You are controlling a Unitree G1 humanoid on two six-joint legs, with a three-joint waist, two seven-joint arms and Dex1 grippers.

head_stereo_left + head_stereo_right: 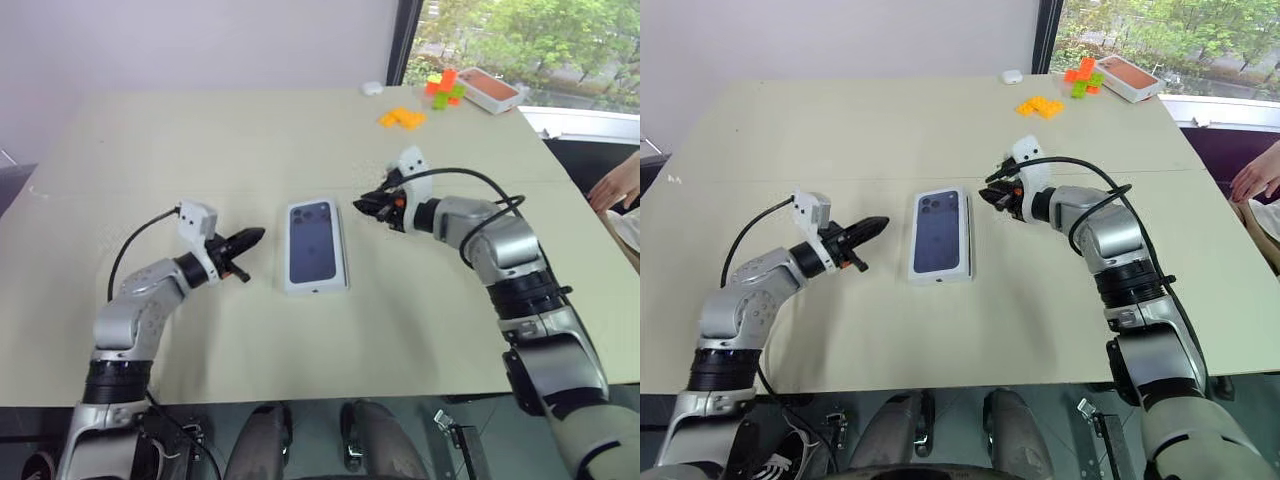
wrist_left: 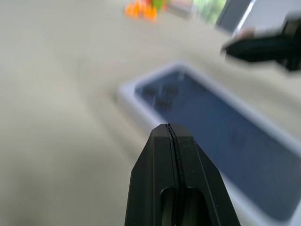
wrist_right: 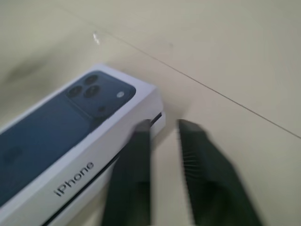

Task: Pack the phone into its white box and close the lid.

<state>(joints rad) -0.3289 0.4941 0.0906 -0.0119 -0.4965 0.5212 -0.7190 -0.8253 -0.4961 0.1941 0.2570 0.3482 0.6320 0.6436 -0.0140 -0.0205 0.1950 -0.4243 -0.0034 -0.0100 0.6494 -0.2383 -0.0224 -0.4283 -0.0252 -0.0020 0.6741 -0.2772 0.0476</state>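
The box-sized white cardboard lid (image 1: pixel 316 246), printed with a dark phone, is seen on its tray mid-table, long axis running away from the robot. It is flanked by 2 grippers, the clenched left gripper (image 1: pixel 256 236) and the nearer right gripper (image 1: pixel 362 205), whose blurred fingers appear slightly parted.

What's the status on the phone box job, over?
Left gripper shut, empty, beside the lid. Right gripper fingers parted at its far corner, holding nothing. Lid sits on the white box. Nothing in the way.

The white cardboard lid (image 1: pixel 939 238), printed with a dark phone picture, lay flat on the pale beige desk (image 1: pixel 890 130) between the closed left claw (image 1: pixel 878 224) and the right claw (image 1: pixel 990 193), touching neither
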